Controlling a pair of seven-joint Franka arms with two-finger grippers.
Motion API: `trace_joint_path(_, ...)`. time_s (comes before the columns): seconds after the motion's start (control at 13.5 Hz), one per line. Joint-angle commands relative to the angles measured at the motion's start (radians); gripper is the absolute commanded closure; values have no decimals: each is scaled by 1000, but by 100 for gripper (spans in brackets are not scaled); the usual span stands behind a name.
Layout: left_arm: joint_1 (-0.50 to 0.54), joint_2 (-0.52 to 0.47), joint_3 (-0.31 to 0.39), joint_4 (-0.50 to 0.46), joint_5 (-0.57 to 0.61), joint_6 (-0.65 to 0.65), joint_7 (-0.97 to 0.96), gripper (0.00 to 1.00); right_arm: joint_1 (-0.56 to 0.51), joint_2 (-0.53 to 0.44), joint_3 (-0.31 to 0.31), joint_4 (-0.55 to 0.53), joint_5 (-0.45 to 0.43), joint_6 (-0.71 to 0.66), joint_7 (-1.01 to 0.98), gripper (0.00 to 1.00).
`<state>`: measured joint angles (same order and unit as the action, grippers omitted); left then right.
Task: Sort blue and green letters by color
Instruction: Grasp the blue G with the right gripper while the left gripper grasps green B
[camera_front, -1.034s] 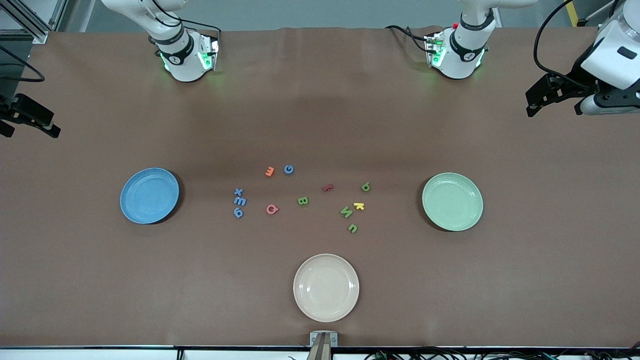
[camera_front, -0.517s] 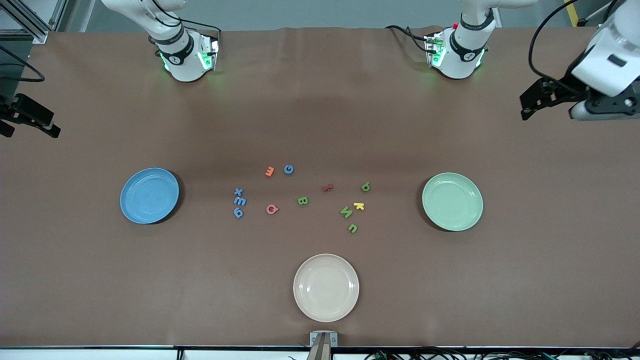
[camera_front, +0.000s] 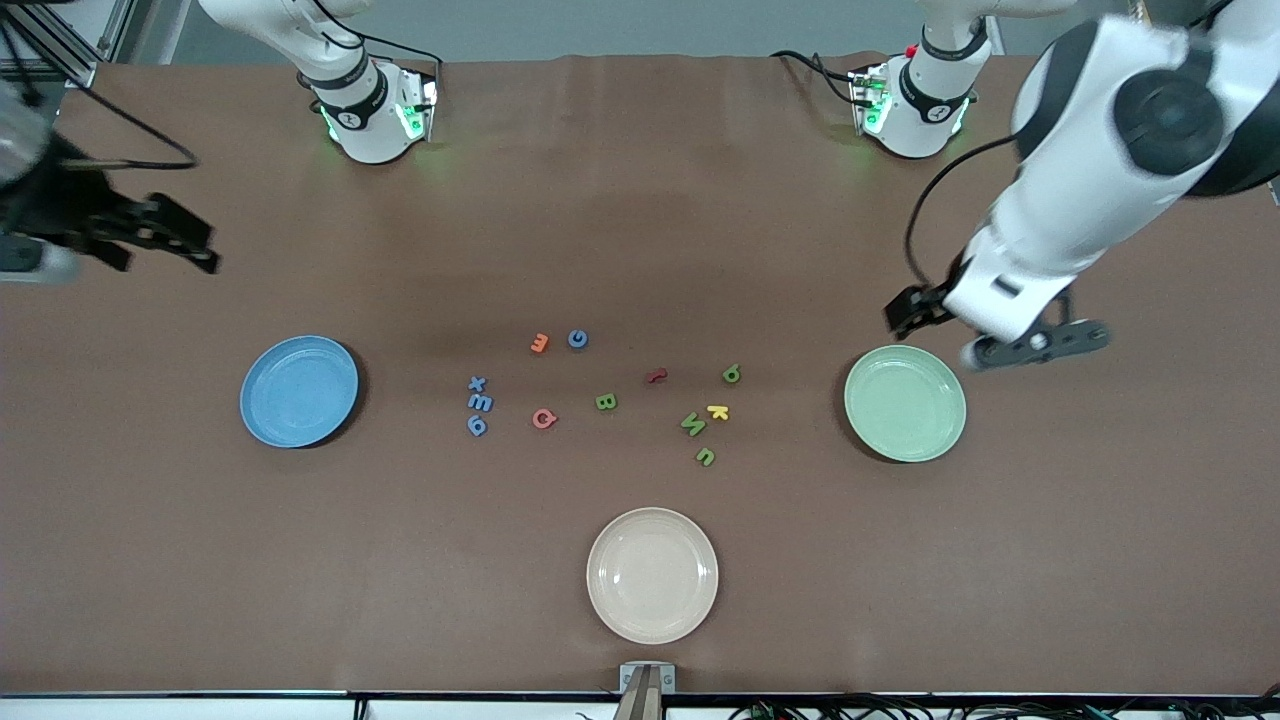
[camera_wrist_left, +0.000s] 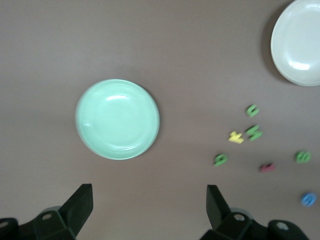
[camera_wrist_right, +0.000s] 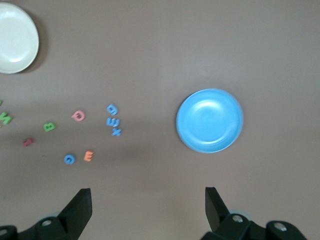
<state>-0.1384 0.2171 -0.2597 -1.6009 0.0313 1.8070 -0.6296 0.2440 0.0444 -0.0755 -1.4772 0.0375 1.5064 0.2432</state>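
Four blue letters lie between the plates: a G and a trio, X, E and a 9 shape; the trio also shows in the right wrist view. Four green letters lie nearer the green plate: B, P, N, U; N also shows in the left wrist view. My left gripper is open and empty, in the air beside the green plate. My right gripper is open and empty, over bare table toward the right arm's end.
A blue plate stands toward the right arm's end and a cream plate nearest the front camera. An orange E, a pink letter, a dark red letter and a yellow K lie among the letters.
The left arm has swung in from the table's end to beside the green plate. The right gripper has moved inward from the table's edge. The letters and plates have not moved.
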Motion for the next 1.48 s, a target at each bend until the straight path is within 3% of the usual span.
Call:
trace_joint_path(0.0, -75, 101, -4, 30, 7, 70, -242, 0, 83, 55, -13, -9, 1, -2, 88, 0)
trace_joint_path(0.22, -150, 229, -6, 42, 4, 171, -538, 0, 205, 118, -13, -38, 1, 12, 149, 1)
trace_joint_path(0.52, -298, 453, 2, 177, -1, 250, -983, 0, 360, 228, -13, -54, 12, 61, 454, 1)
trace_joint_path(0.67, -322, 537, 4, 235, -5, 320, -1193, 0, 418, 229, -13, -164, 18, 215, 505, 1)
trace_joint_path(0.89, -355, 617, 2, 243, -10, 480, -1407, 1, 512, 233, -12, -308, 19, 438, 694, 1)
trace_joint_path(1.11, -378, 675, -4, 248, -27, 624, -1596, 7, 552, 250, -12, -414, 94, 610, 703, 1)
trace_joint_path(1.4, -397, 705, -4, 262, -190, 681, -1674, 12, 566, 345, -12, -488, 96, 787, 703, 1)
